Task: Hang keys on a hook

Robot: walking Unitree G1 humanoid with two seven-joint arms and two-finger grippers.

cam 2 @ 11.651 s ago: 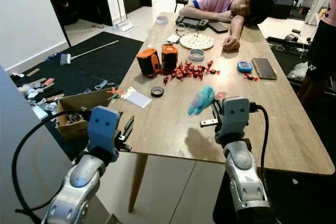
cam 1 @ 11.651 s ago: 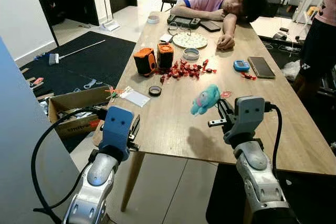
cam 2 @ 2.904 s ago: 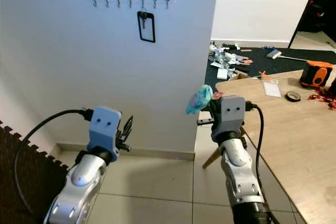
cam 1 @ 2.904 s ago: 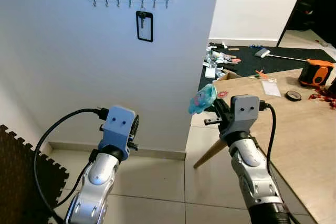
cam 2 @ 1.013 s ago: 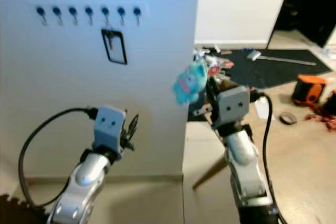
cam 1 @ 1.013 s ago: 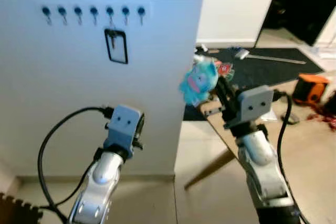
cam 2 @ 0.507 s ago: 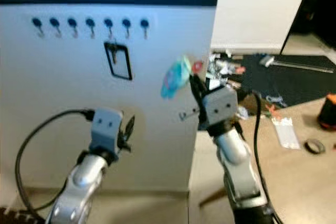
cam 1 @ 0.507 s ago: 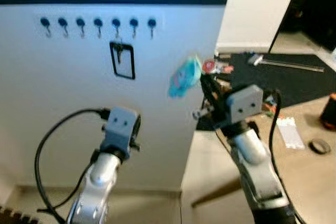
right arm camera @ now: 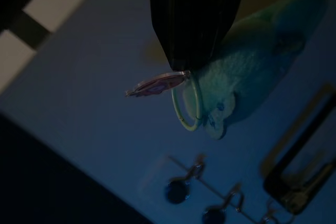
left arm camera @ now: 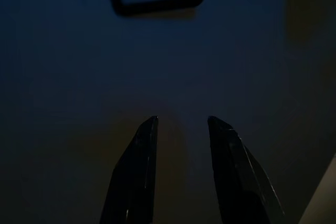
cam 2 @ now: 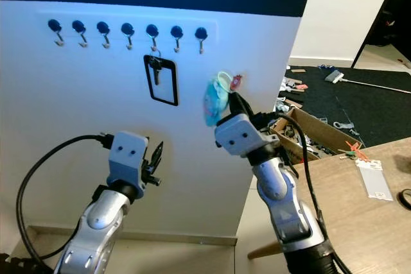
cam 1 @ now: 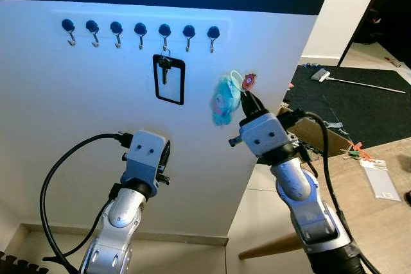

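Right gripper (cam 1: 245,94) pinching plush keychain (cam 1: 225,102), ring uppermost, just below and right of end hook (cam 1: 212,33). Hook up-left. Left gripper (left arm camera: 181,129) spread, apparently idle, lower.

Silver arms, blue-grey wrists
Left arm (cam 1: 119,222) and right arm (cam 1: 308,203) each trail a black cable; long black fingers (left arm camera: 137,177).

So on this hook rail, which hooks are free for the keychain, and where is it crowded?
The right gripper holds the plush keychain below the rail's right end. The two hooks right of the black-framed key set look bare, as do the four left of it. The fifth hook is taken.
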